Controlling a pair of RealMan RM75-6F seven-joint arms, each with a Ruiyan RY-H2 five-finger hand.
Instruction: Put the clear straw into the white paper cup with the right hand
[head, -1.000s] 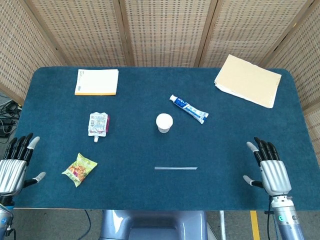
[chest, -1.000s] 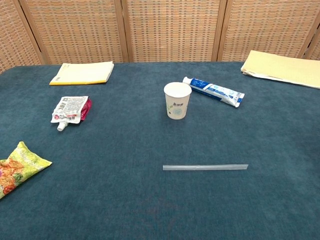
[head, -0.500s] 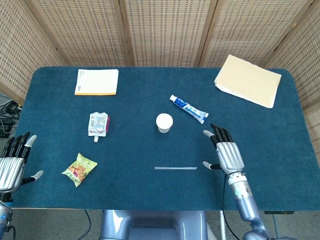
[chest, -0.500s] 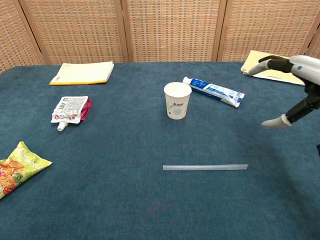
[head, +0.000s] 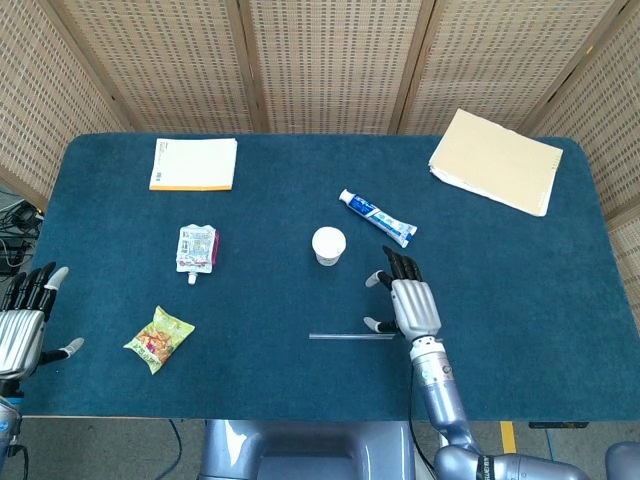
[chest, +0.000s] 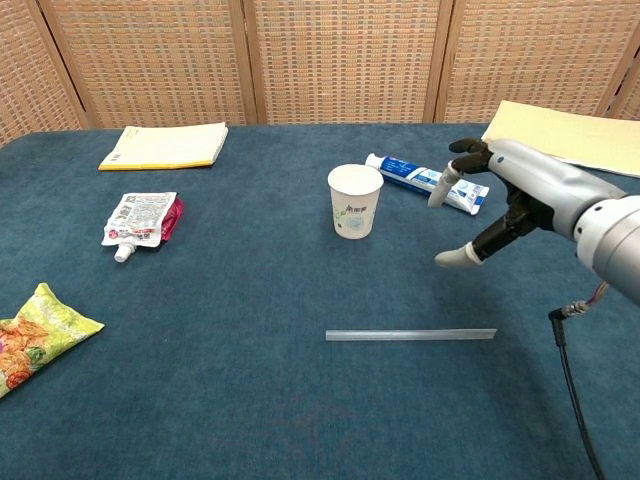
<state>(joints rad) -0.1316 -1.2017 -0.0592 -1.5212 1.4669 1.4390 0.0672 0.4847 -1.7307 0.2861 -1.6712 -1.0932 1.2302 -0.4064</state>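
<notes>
The clear straw (head: 351, 336) (chest: 410, 335) lies flat on the blue table, pointing left to right, near the front edge. The white paper cup (head: 328, 245) (chest: 355, 200) stands upright behind it, mouth up. My right hand (head: 407, 298) (chest: 500, 195) hovers near the straw's right end with its fingers spread and nothing in it. My left hand (head: 22, 325) is at the table's front left edge, fingers apart and empty; the chest view does not show it.
A toothpaste tube (head: 377, 217) (chest: 427, 182) lies just right of the cup. A drink pouch (head: 196, 248) and a snack bag (head: 158, 338) sit on the left, a yellow notepad (head: 194, 163) at the back left, a tan folder (head: 497, 160) at the back right.
My right hand has swept left from the table's front right corner to near the straw's right end. The left hand drifted slightly down. Straw and cup have not moved.
</notes>
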